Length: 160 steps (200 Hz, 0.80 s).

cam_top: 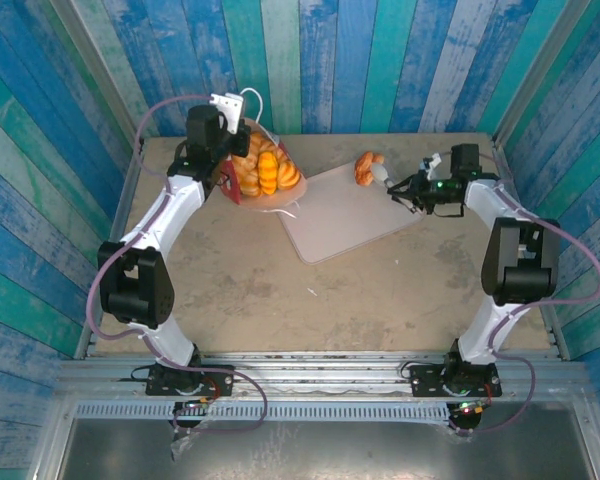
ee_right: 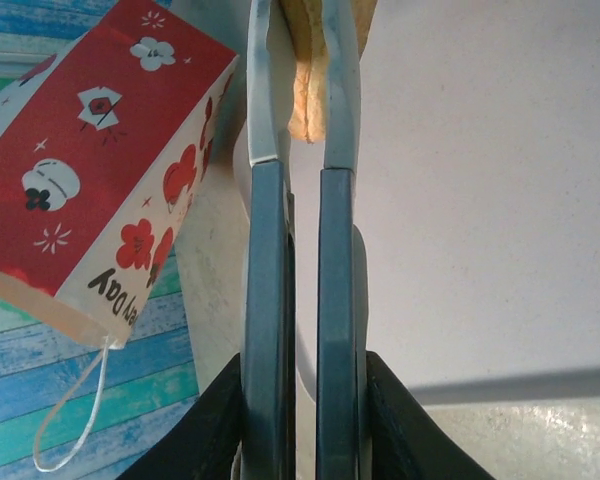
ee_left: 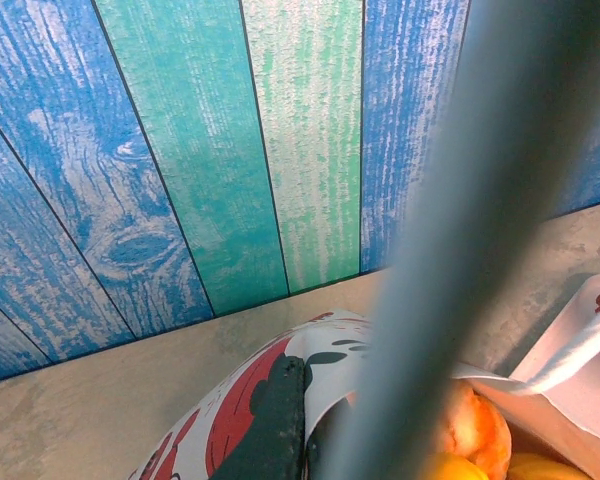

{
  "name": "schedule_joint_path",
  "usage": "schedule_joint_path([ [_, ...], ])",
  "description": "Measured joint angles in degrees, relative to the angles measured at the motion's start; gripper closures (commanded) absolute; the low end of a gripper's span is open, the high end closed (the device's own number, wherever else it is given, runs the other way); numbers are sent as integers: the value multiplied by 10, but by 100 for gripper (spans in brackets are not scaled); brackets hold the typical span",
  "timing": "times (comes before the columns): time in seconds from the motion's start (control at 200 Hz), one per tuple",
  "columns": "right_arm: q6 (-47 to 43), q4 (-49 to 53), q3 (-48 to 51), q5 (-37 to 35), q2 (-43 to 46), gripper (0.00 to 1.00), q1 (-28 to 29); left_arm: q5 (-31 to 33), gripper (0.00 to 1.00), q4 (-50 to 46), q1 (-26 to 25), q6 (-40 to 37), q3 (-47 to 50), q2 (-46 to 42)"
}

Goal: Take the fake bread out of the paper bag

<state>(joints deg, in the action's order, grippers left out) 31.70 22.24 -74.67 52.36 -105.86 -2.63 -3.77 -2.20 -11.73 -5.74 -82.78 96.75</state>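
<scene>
The grey-beige counter (cam_top: pixel 230 290) is flanked by 2 arms. The left arm (cam_top: pixel 165 215) is bent outward at its elbow and stretched toward the far left corner. There the left fingers (ee_left: pixel 450 250) are closed on the wall of the red-and-white paper gift bag (ee_right: pixel 90 170). The right arm (cam_top: pixel 500 215) is bent at its elbow and turned inward, with its wrist reaching leftward over the far corner of the flat pale square tray (cam_top: pixel 345 225). The bag is held mouth up just beside the tray, and glossy golden-orange toy breads (cam_top: pixel 265 168) are seen packed in its mouth. A small golden-orange toy pastry (cam_top: pixel 367 166) is pinched between the nearly shut right fingers (ee_right: pixel 265 300) above the tray's far edge, apart from the bag.
</scene>
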Motion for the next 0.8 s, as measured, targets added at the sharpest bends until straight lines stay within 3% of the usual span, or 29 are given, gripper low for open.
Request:
schedule_joint_path([
  [0.801,56,-35,0,-1,-44,57,-18,-12,100,-2,0,-2,-9,11],
])
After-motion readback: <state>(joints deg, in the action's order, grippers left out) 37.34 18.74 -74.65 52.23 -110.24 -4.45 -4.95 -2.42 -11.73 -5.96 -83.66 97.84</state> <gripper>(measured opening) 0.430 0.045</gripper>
